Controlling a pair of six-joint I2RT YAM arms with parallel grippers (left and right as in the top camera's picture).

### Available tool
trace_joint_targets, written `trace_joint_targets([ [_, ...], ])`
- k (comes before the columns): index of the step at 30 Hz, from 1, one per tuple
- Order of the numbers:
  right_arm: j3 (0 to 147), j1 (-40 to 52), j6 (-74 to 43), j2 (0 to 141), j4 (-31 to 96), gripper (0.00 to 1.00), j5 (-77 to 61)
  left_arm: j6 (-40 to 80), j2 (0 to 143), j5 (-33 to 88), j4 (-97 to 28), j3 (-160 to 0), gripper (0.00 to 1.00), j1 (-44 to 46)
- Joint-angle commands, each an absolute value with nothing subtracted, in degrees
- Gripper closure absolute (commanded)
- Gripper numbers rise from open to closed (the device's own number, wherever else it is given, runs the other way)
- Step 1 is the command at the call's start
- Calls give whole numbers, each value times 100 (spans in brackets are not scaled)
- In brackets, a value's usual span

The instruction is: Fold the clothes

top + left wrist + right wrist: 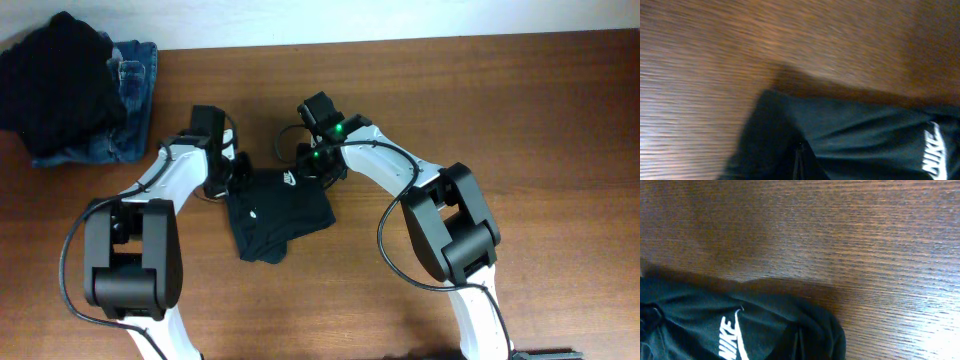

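**A:** From overhead, where is the T-shirt (278, 212)?

**B:** In the middle of the table (500, 90), part-folded into a rumpled block. The left tool (228, 175) is at its far left corner and the right tool (312, 165) at its far right corner. The white logo (288, 181) lies between them. Both tools are pressed together, and I judge that each pinches the shirt's far edge. A heap of jeans (128, 105) lies well apart, beyond the shirt's far left corner.

**A:** How should the fold be done?

**B:** Hold both corners level and the edge taut. Carry them together toward the shirt's near hem, so nothing bunches.

**A:** What does the left wrist view show?

**B:** The closed fingertips show at the bottom centre. The T-shirt (855, 145) fills the lower part, and the shadow on the wood beside its edge suggests that edge is raised.

**A:** And the right wrist view?

**B:** The closed fingertips show there too. The T-shirt (700, 315) sits low in the view with its logo (730, 339) showing. A shadow runs along its edge here too.
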State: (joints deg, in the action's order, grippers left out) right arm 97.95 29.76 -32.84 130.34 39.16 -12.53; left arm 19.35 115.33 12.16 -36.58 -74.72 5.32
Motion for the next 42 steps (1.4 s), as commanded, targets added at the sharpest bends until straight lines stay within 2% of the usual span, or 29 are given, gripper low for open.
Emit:
trace_joint_targets([
  [1,9723,2947,-3334,13174,4051,96,-958,1815,11679,556,-3688,-7511,98,351],
  [15,9723,2947,-3334,13174,4095,96,-810,1358,11469,447,-3979,-7754,99,93],
  [30,10333,2947,-3284,13093,4644,96,-633,1361,10287,467,-4816,-7999,98,95],
  [33,10514,2947,-3286,13039,4939,96,-401,1361,10213,471,-5037,-7999,87,95],
  [35,10571,2950,-3286,12960,5109,96,-110,1361,10219,471,-5234,-7996,72,95],
  [38,10573,2947,-3306,12855,5282,96,386,1361,10219,471,-5492,-7996,67,95],
  [39,10573,2947,-3317,12829,5345,92,572,1363,10219,473,-5559,-7996,66,95],
  [40,10573,2947,-3317,12818,5391,81,735,1363,10219,473,-5623,-7996,62,95],
  [42,10573,2928,-3361,12818,5468,67,934,1363,10219,473,-5719,-7985,54,95],
])
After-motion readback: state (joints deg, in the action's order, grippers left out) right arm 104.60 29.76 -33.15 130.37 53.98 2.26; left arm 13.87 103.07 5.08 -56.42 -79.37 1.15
